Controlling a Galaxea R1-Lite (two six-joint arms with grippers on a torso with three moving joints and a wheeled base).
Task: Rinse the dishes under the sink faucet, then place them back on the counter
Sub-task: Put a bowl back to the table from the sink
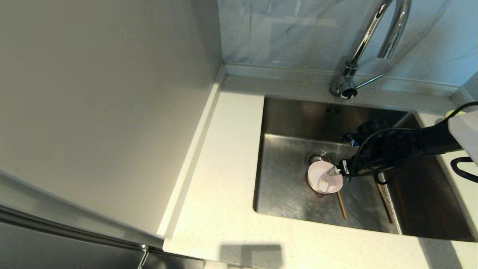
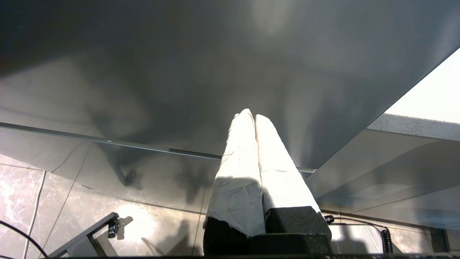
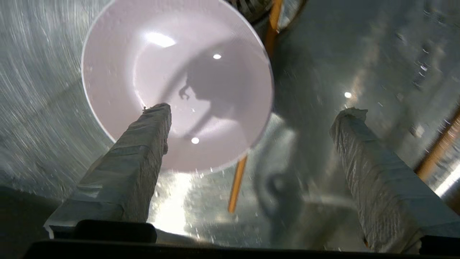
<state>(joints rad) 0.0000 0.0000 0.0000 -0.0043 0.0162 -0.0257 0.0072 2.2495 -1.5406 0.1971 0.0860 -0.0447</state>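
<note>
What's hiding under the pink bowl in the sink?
A brown chopstick runs under the pink bowl, poking out on both sides; its middle is covered. The bowl also covers part of the drain strainer. The sink floor beneath cannot be seen.

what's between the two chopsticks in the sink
In the head view, only bare steel sink floor lies between the two chopsticks. The pink bowl sits over one of them, by the drain, with the right gripper over it.

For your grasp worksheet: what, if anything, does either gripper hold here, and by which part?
Nothing. The right gripper is open above the pink bowl in the sink; the left gripper is shut on nothing.
</note>
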